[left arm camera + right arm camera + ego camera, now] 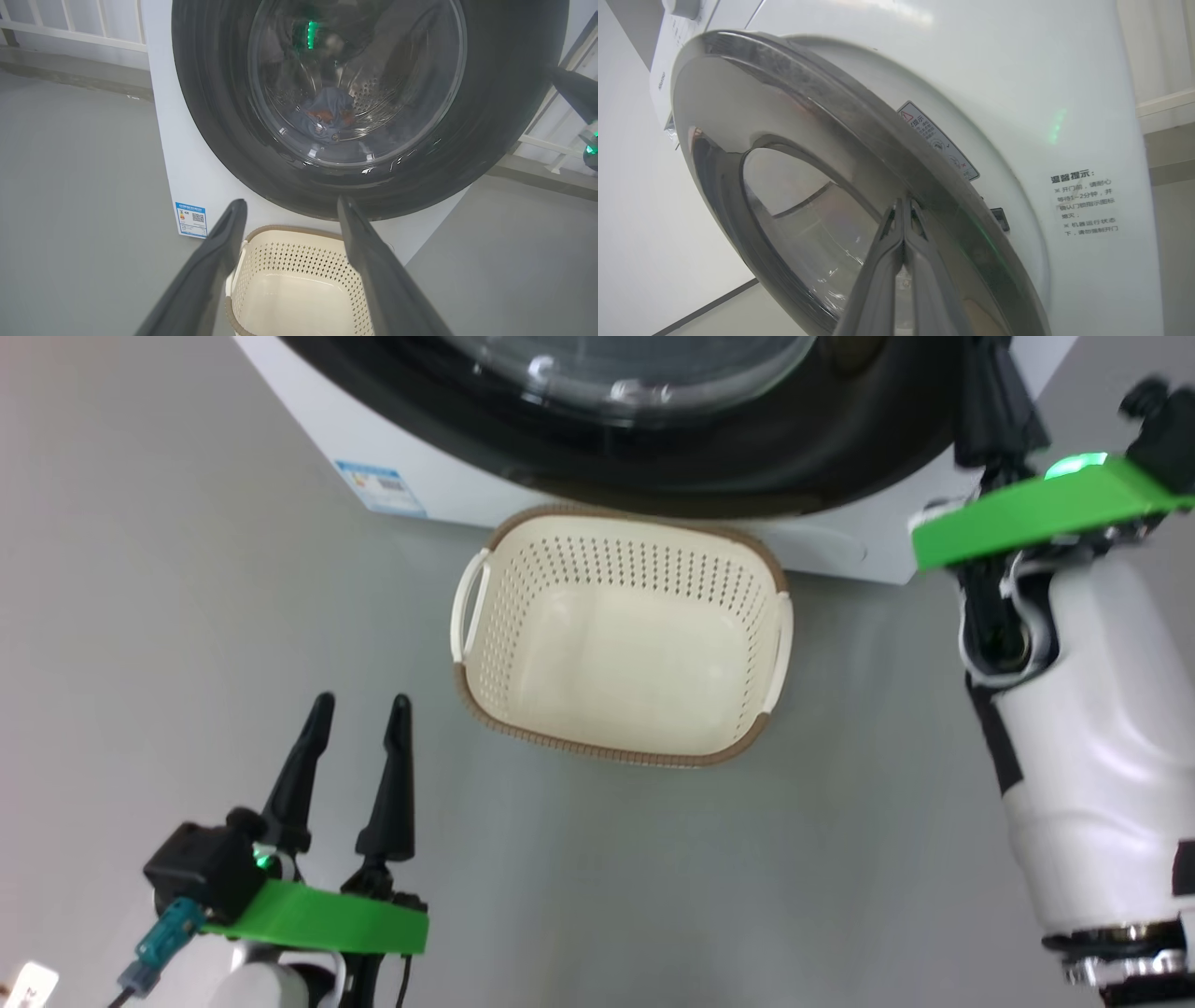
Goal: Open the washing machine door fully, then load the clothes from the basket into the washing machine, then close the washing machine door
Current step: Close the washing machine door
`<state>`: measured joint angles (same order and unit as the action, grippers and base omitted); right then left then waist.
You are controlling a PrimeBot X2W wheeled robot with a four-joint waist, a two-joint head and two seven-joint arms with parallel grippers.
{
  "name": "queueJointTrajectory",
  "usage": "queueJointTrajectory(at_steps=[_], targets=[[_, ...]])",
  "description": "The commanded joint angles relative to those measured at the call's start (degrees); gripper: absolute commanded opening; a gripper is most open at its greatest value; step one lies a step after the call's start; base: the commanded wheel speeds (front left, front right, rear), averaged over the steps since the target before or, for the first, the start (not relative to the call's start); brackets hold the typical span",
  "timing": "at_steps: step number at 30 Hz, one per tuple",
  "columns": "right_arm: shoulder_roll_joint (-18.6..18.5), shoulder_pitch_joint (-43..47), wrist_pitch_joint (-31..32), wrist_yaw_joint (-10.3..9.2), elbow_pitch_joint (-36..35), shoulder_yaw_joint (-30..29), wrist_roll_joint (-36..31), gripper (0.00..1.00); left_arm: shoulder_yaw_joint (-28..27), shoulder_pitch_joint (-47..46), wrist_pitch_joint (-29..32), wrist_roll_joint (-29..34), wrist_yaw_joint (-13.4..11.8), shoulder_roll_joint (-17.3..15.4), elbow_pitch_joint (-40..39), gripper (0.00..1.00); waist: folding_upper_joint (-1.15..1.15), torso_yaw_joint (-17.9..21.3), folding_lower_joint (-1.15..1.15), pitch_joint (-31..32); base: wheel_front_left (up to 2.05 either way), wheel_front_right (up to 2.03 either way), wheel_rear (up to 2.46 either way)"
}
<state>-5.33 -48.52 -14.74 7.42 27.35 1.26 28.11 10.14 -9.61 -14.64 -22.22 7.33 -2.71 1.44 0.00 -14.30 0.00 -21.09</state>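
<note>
The washing machine [448, 476] fills the top of the head view. Its door [747, 457] stands ajar, its rim swung out from the white front [1017, 70]. Through the glass of the door [210, 93] the clothes [327, 116], blue fabric with orange-brown print, lie in the steel drum. The cream basket [644, 560] stands on the floor just before the machine with nothing in it. My left gripper [362, 702] hovers open at the lower left, short of the basket [299, 261]. My right gripper [903, 203] is shut, tips against the door's glossy rim [808, 107], holding nothing.
Grey floor [168, 616] spreads left of the basket and towards me. My right forearm [1092, 728] stands tall at the right, beside the machine's corner. A blue label [381, 487] sits low on the machine's front. White railings [70, 28] run behind the machine.
</note>
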Motion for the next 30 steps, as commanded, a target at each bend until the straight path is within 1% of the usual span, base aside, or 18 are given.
queueJointTrajectory(at_steps=[1, 8, 17, 22, 30], targets=[[1.0, -2.2, -0.3, 0.07, -1.1, 0.5, -0.9, 0.00, -1.5, -1.8, -0.4, -0.4, 0.2, -0.7, -1.7, 1.00, 0.00, -1.1, 0.00, -1.8, 0.00, 0.00, 0.00], [0.8, -7.5, -0.3, 0.07, -0.9, -3.3, -2.5, 0.00, -0.5, -4.6, -0.4, -0.7, 0.2, -0.6, -1.8, 1.00, 0.00, -2.6, 0.00, -4.4, 0.00, 0.00, 0.00], [0.6, -9.5, -0.3, 0.07, -0.9, -4.6, -3.4, 0.00, 0.5, -5.6, -0.4, -0.9, 0.2, -0.5, -1.2, 1.00, 0.00, -3.6, 0.00, -5.5, 0.00, 0.00, 0.00], [0.5, -7.7, -0.3, 0.07, -1.0, -2.2, -3.0, 0.00, 0.0, -5.6, -0.4, -0.9, 0.2, -0.6, -0.8, 1.00, 0.00, -3.4, 0.00, -5.0, 0.00, 0.00, 0.00], [0.5, -1.2, -0.3, 0.07, -1.0, 0.6, -2.3, 0.00, -0.7, -3.9, -0.4, -0.6, 0.2, -1.3, 0.9, 1.00, 0.00, -2.1, 0.00, -1.6, 0.00, 0.00, 0.00]])
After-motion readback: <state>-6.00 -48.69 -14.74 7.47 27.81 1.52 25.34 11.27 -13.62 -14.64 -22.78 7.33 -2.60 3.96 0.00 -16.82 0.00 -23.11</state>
